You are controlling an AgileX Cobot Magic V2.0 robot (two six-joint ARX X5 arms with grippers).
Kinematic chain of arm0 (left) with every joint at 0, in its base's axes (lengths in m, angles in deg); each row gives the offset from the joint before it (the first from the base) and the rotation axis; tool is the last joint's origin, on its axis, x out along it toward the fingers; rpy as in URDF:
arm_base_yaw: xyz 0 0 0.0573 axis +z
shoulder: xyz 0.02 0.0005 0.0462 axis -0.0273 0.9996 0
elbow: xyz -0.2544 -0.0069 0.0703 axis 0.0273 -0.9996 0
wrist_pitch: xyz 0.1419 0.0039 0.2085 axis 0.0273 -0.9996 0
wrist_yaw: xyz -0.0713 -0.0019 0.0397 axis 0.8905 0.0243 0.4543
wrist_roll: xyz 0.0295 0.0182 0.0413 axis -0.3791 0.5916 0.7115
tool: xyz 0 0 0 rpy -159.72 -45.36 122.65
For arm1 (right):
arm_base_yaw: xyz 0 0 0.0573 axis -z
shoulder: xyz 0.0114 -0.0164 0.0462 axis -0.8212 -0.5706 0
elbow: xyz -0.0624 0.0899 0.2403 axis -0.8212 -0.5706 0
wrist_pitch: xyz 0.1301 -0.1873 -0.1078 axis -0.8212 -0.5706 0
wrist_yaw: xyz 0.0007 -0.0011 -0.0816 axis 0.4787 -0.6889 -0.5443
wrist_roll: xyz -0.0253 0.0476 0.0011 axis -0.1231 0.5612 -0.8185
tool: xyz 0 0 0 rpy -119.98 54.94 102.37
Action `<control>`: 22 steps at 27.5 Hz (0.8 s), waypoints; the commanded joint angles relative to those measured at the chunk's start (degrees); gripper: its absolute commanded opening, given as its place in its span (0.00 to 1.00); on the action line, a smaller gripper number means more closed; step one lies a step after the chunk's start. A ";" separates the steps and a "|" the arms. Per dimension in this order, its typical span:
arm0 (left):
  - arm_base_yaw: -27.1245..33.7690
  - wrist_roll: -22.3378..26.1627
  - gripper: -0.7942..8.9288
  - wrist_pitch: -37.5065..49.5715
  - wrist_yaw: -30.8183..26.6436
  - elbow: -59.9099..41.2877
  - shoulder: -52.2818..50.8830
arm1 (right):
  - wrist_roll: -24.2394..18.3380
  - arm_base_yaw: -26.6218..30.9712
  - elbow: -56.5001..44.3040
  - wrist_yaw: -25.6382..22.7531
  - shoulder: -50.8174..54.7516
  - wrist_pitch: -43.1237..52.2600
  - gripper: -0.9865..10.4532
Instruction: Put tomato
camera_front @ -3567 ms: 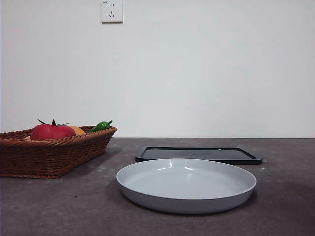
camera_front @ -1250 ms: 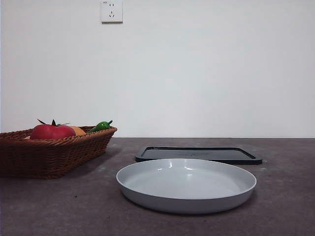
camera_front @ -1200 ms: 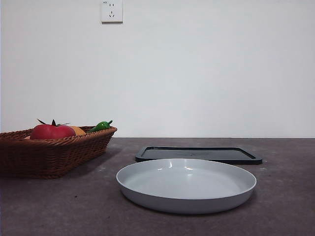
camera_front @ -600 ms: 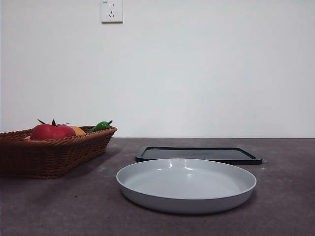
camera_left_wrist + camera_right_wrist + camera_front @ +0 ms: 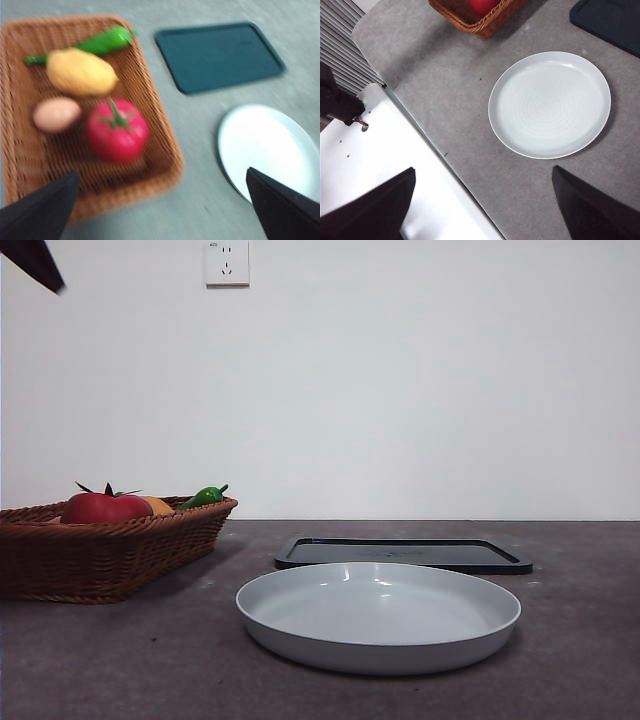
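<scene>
Entering the front view's top corner, the left gripper (image 5: 160, 200), jaws apart, hovered above the basketed tomato (image 5: 118, 131), pickup pending.

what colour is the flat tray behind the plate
Black in the front view; the tray looks dark teal in the left wrist view, where it shows best.

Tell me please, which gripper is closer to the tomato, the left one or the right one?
Left. The left gripper hangs open above the basket, looking down on the tomato. The right gripper is open too, over the table's near edge beside the white plate, farther away.
</scene>
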 commanded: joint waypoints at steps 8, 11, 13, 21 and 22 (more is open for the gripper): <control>-0.96 5.40 0.63 12.57 -4.55 1.18 14.19 | -0.42 -0.28 1.03 0.13 -0.42 1.38 0.47; -1.22 6.54 0.63 15.61 -5.55 1.18 18.18 | -0.42 -0.28 1.03 0.13 -0.42 1.36 0.47; -1.22 6.54 0.63 17.68 -5.55 1.18 20.85 | -0.39 -0.28 1.03 0.13 -0.42 1.36 0.47; -1.36 7.72 0.63 21.77 -5.55 1.18 29.09 | -0.39 -0.28 1.03 0.13 -0.42 1.36 0.47; -1.42 7.85 0.63 21.97 -5.55 1.18 29.86 | -0.39 -0.28 1.03 0.13 -0.42 1.36 0.46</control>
